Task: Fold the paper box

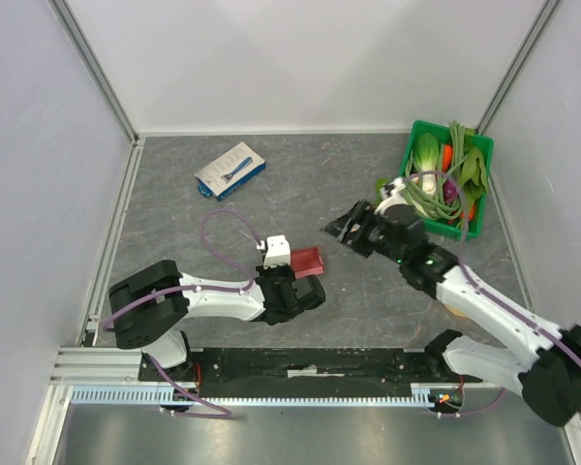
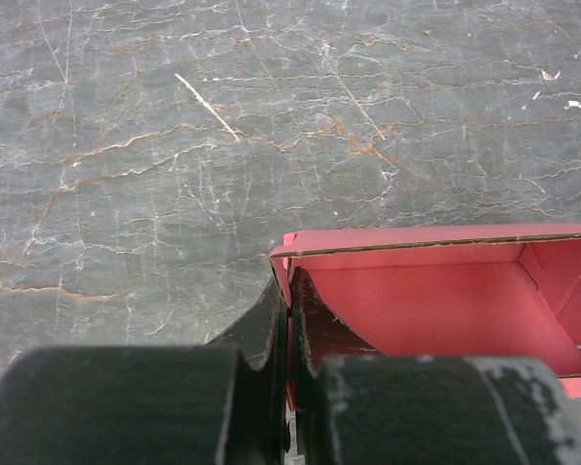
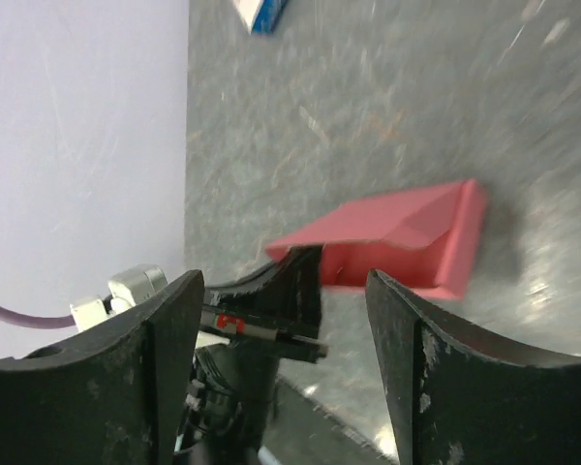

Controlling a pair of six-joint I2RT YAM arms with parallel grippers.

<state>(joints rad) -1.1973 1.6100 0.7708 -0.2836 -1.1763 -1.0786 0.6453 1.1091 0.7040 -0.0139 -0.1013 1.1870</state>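
1. The paper box (image 1: 307,260) lies near the middle of the table (image 1: 174,223), open side up. In the left wrist view its pink-red floor and raised walls show.
2. The left gripper (image 1: 300,287) meets the box at its 9 o'clock edge. Its fingers are pressed together, pinching the box's wall near a corner, one finger inside and one outside.
3. The right gripper (image 1: 344,225) hangs between 1 and 2 o'clock from the box, close to it but apart. Its fingers are spread wide, with nothing between them.
4. The right wrist view is blurred. It shows the box past the spread fingers, with one flap slanting up.
5. A white-and-blue box (image 1: 230,170) lies flat at 11 o'clock from the paper box, well apart.
6. A green basket (image 1: 484,145) of vegetables stands at 2 o'clock, in the table's far right corner.
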